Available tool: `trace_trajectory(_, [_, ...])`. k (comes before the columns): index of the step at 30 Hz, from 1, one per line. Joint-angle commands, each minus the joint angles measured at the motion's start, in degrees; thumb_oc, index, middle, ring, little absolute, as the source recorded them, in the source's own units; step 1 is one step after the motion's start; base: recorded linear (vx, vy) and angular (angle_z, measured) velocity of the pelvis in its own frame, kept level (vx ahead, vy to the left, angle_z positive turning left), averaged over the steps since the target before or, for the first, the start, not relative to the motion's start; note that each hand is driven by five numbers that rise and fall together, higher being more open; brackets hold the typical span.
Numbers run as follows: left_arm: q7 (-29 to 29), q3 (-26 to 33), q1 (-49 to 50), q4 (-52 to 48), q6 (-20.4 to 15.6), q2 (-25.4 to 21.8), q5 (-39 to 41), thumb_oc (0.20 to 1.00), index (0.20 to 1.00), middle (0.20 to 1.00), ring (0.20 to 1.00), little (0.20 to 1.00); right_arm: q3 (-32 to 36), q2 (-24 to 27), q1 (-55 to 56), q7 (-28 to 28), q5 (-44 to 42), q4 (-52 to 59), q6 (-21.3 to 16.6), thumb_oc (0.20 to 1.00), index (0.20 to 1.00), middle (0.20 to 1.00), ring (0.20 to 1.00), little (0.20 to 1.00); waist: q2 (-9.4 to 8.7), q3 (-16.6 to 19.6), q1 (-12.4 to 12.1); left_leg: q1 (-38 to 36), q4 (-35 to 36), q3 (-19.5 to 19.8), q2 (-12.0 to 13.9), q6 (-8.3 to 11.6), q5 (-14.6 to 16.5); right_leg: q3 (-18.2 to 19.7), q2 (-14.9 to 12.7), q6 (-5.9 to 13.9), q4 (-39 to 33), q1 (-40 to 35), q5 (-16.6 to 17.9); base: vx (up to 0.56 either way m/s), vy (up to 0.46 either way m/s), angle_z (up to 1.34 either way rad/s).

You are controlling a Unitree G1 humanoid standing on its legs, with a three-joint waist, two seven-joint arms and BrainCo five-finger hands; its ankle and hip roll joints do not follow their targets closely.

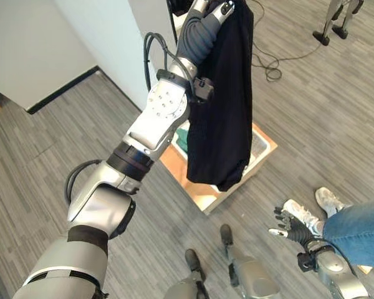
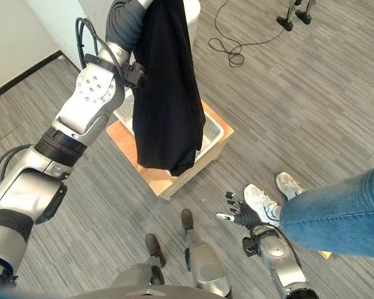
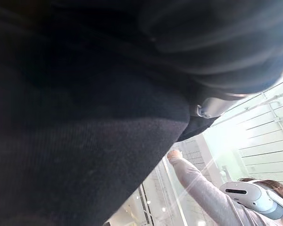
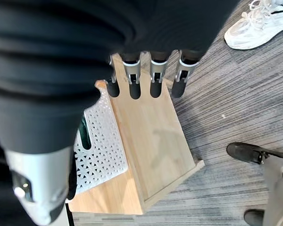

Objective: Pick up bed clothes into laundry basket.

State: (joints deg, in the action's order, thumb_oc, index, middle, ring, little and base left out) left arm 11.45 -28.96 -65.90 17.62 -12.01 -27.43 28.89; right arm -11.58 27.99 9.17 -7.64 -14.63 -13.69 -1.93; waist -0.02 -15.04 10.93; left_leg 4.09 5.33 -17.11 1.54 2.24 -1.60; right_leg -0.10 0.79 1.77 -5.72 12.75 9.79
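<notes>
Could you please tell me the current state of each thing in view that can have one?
Black garment: lifted, hanging from the left hand above the basket.
Laundry basket: upright on the wooden platform, green cloth inside.
Left hand: raised, gripping the garment.
Right hand: open, empty.

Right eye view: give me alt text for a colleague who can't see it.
The robot's raised left hand holds a long black garment hanging over a white perforated laundry basket on a low wooden platform. Its right hand hangs open near a person's white sneakers.
</notes>
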Motion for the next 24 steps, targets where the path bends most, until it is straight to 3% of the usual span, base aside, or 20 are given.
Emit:
trace_trajectory(1, [1.41,0.44,-11.02,3.21,-5.52,-2.37,0.91,0.2,0.2,0.2,0.2,0.2,4.02,0.38,2.95,0.77,-1.44,2.69,-2.27,1.0,1.0,1.0,1.0,1.0,0.32,1.7,-0.05,-1.48,-0.33,2.75,0.55,1.07,-0.22,-2.25,-3.66,6.63,0.72,-6.41,-7.1,0.03,-0.001,-0.02])
trace_trajectory(10, [1.57,-0.99,-16.38,4.99,-6.68,-6.54,2.37,0.2,0.2,0.2,0.2,0.2,4.87,0.56,2.67,0.95,-1.69,0.2,-2.25,1.0,1.0,1.0,1.0,1.0,1.89,3.42,-0.94,-2.82,-0.33,2.41,0.32,1.19,0.18,-2.99,-3.98,6.99,0.72,-7.9,-7.55,0.01,0.004,0.01])
trace_trajectory(16, [1.17,-1.49,-17.22,6.39,-6.88,-6.69,5.01,0.2,0.2,0.2,0.2,0.2,4.56,0.31,2.43,1.35,-2.03,-0.49,-2.3,1.0,1.0,1.0,1.0,1.0,2.46,4.07,-0.84,-2.88,-0.33,2.38,0.16,1.17,0.29,-3.41,-4.22,7.08,0.72,-7.94,-7.59,0.0,0.0,0.0])
trace_trajectory(21, [0.99,-1.86,-17.29,6.31,-6.77,-6.92,4.42,0.2,0.2,0.2,0.2,0.2,4.36,0.23,2.86,1.11,-1.83,-0.06,-2.36,1.0,1.0,1.0,1.0,1.0,2.62,3.92,-0.62,-2.63,-0.33,2.39,0.06,1.11,0.34,-3.46,-4.39,7.15,0.72,-7.78,-7.49,-0.01,0.003,0.0])
trace_trajectory(24, [1.65,-1.24,-16.83,5.22,-7.16,-6.36,4.1,0.2,0.2,0.2,0.2,0.2,3.82,0.59,1.92,1.53,-1.92,0.46,-2.68,1.0,1.0,1.0,1.0,1.0,2.48,1.98,0.19,-1.09,-0.33,2.2,0.06,1.15,-0.14,-2.7,-4.49,7.15,0.72,-5.7,-6.76,-0.08,0.008,-0.04])
